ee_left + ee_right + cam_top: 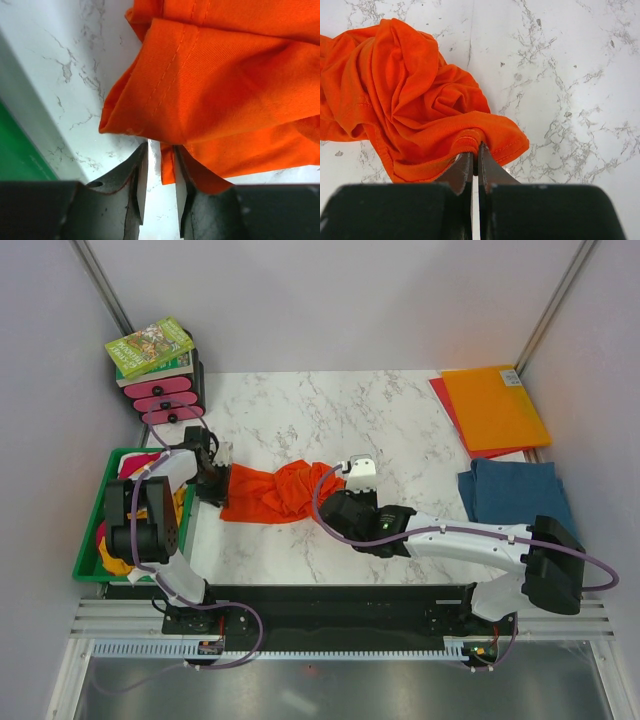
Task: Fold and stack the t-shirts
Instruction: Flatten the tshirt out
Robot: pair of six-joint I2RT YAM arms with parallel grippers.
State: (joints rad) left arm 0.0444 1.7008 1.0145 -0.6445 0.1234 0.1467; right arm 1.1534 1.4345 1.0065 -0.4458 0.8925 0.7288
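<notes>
A crumpled bright orange t-shirt lies stretched on the marble table between both grippers. My left gripper is at its left end. In the left wrist view its jaws stand a little apart, with a hemmed edge of the orange t-shirt hanging between them against the right finger. My right gripper is at the shirt's right end. The right wrist view shows that gripper shut on a hem fold of the orange t-shirt. A folded teal-blue t-shirt lies at the right.
A green bin at the left edge holds yellow, magenta and white t-shirts. Its wall is close to my left gripper. Flat orange and red folders lie back right. Books on a pink rack stand back left.
</notes>
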